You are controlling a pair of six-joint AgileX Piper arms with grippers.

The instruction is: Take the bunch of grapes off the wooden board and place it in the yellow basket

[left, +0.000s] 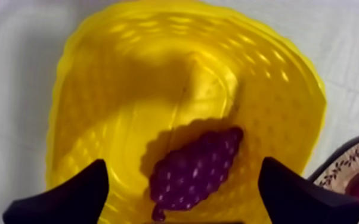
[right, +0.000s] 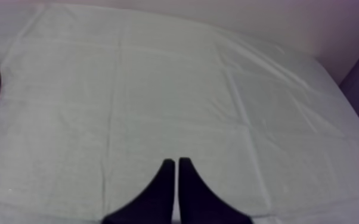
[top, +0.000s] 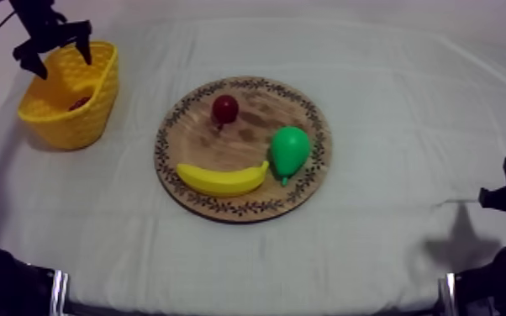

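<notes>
Top, left wrist and right wrist views of a fruit-sorting bench [top: 391, 101]. The left pincer [top: 63, 60] hovers over the yellow basket [top: 88, 118] at the left side of the bench, its two fingers spread wide with nothing between them. The bunch of grapes [left: 195, 170] lies on the basket floor, directly below the open fingers and touching neither. The right pincer [right: 177, 173] rests low over bare cloth at the right side, its fingers closed together into a narrow wedge and holding nothing. On the wooden board [top: 252, 126] at the centre lie a banana [top: 221, 178], a pear [top: 290, 150] and a small red fruit [top: 225, 108]; no grapes are on it. Judgement: pick-up and placing look complete, since the grapes are in the basket and free of the pincer. At most, lifting the left arm clear of the basket is left.
</notes>
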